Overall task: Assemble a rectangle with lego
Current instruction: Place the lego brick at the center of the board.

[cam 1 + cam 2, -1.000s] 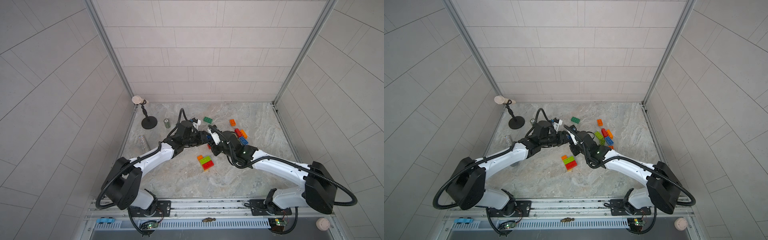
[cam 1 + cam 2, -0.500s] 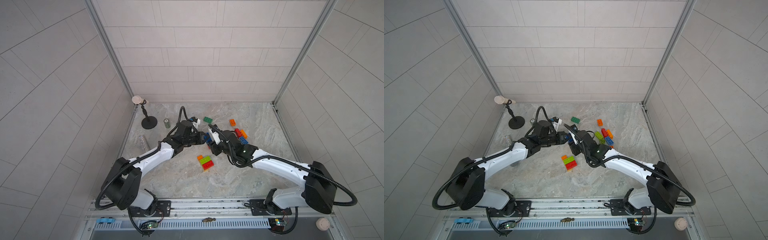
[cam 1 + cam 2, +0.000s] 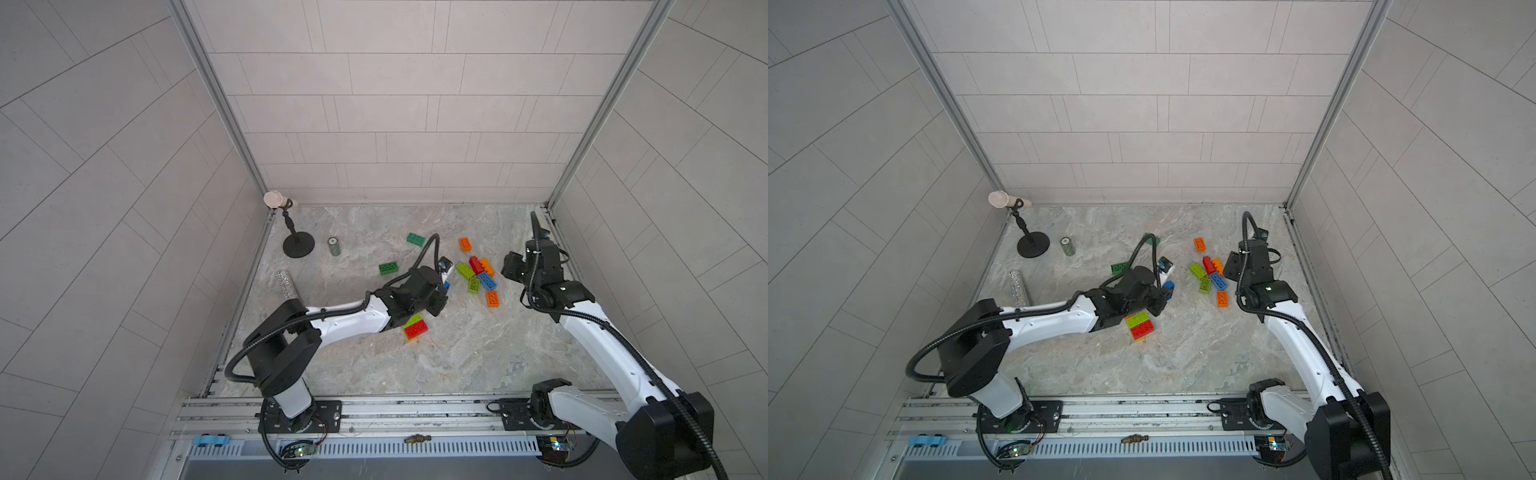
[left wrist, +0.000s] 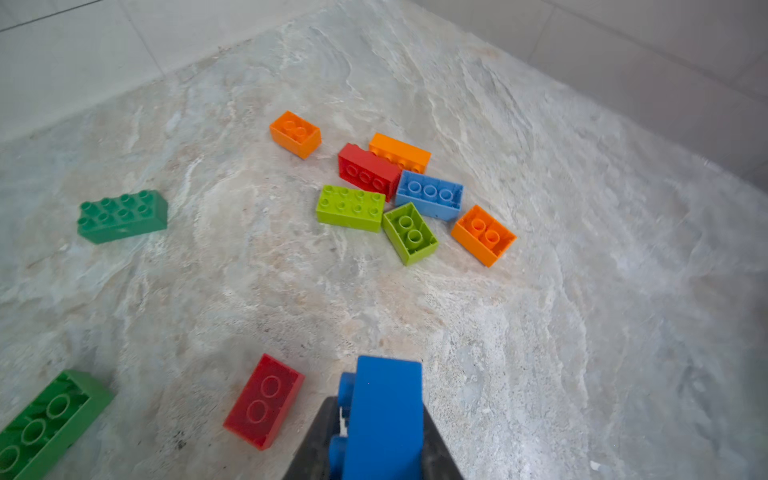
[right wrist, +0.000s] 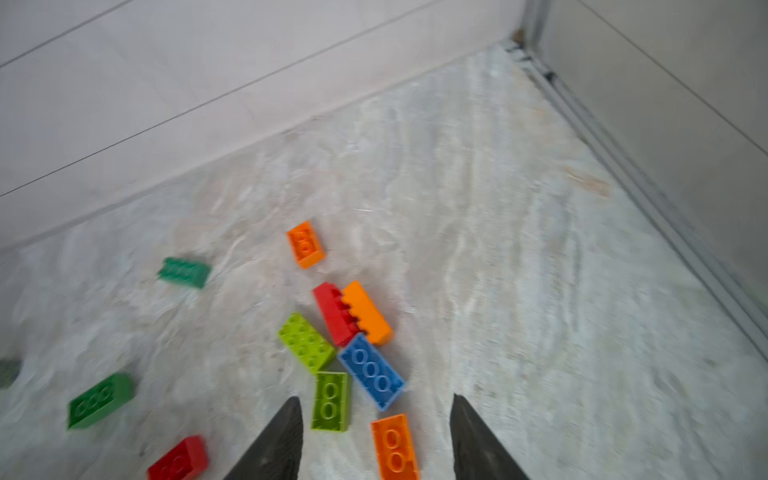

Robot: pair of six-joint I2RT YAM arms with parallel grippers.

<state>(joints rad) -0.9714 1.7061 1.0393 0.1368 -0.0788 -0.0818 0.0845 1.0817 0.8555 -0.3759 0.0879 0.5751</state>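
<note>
My left gripper [image 4: 376, 415] is shut on a blue lego brick [image 4: 384, 419], held above the floor at mid-table; in a top view the brick [image 3: 446, 285] peeks out past the fingers. Just in front of that arm sits a joined lime and red stack [image 3: 415, 327]. A loose pile lies to the right: lime [image 3: 464, 270], red [image 3: 476, 264], blue [image 3: 487, 281] and orange [image 3: 492, 299] bricks. My right gripper [image 5: 375, 398] is open and empty, hovering at the pile's right side [image 3: 509, 270]. An upturned red brick [image 4: 264, 401] lies by the left gripper.
Two green bricks [image 3: 415, 239] [image 3: 388, 268] and an orange one [image 3: 465, 244] lie farther back. A small green can [image 3: 334, 246], a black stand holding a cup [image 3: 298, 245] and a glittery tube [image 3: 286, 284] stand at the left. Tiled walls close three sides.
The two grippers were together at mid-table; the right one has opened and swung away to the right. The left one kept the blue brick and shifted right and nearer.
</note>
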